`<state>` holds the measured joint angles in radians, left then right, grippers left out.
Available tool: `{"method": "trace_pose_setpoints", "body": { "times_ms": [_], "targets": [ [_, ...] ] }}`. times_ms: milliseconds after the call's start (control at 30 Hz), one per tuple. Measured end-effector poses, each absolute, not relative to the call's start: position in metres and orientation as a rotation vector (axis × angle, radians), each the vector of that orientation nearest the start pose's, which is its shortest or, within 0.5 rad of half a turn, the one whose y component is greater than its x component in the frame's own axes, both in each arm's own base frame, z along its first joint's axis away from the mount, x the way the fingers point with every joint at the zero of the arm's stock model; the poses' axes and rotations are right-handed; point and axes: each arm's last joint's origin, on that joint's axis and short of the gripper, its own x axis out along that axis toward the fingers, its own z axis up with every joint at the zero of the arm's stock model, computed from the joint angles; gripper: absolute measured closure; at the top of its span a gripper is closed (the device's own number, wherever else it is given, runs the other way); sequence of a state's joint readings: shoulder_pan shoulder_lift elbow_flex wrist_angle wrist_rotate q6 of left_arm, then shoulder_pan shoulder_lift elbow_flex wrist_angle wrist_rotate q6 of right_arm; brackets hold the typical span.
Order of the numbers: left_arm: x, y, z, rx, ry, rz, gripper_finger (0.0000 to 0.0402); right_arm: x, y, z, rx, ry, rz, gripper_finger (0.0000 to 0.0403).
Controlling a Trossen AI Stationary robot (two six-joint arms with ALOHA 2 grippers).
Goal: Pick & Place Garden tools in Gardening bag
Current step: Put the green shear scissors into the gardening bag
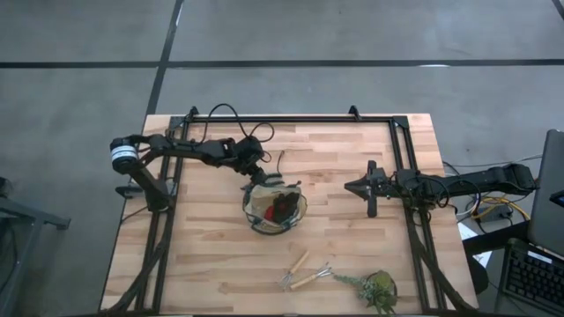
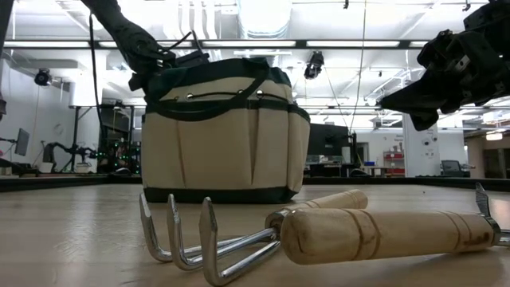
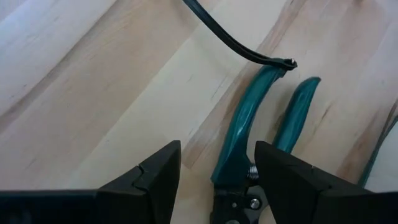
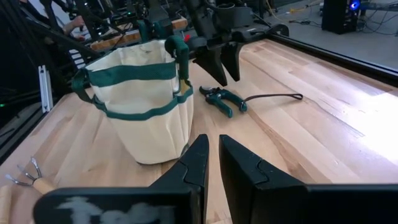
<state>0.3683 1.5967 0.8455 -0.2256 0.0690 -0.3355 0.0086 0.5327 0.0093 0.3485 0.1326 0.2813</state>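
Approaching teal-handled shears (image 3: 245, 140) on the counter (image 1: 352, 255), just beside the gardening bag (image 1: 275, 208).
Left hand (image 3: 217, 171) hovers open, fingers straddling the shear handles; next move: descend, close, lift to the bag. Right hand (image 4: 211, 163) waits nearly closed, well apart.

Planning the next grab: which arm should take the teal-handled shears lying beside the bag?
Left. Its hand hovers open right over the shears, fingers either side of the handles. The right hand waits farther off, across the gardening bag.
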Motion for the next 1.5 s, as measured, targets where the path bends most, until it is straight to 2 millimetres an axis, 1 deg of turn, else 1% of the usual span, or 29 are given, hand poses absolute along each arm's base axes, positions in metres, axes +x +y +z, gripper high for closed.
{"method": "trace_pose_setpoints", "body": {
  "times_ms": [233,367,400,600,1367,1433,1500],
  "targets": [
    [0.2821,0.1066,0.1644,-0.495,0.905,0.417,0.0193,0.1298,-0.0027,0.1503,0.268,0.156,-0.147,0.0369],
    [0.2872,0.1033,0.1677,-0.52,0.861,0.264,0.0193,0.1298,-0.0027,0.1503,0.268,0.156,-0.147,0.0369],
    [0.2882,0.103,0.1684,-0.518,0.851,0.25,0.0193,0.1298,-0.0027,0.1503,0.268,0.156,-0.147,0.0369],
    [0.2874,0.1043,0.1679,-0.5,0.855,0.29,0.0193,0.1298,-0.0027,0.1503,0.267,0.156,-0.147,0.0369],
    [0.2871,0.1031,0.1675,-0.509,0.864,0.274,0.0193,0.1298,-0.0027,0.1503,0.271,0.156,-0.147,0.0369],
    [0.2867,0.1029,0.1671,-0.493,0.871,0.266,0.0193,0.1298,-0.0027,0.1503,0.271,0.156,-0.147,0.0369],
    [0.2851,0.1035,0.1659,-0.47,0.891,0.301,0.0193,0.1298,-0.0027,0.1503,0.271,0.156,-0.147,0.0369]
  ]
}}
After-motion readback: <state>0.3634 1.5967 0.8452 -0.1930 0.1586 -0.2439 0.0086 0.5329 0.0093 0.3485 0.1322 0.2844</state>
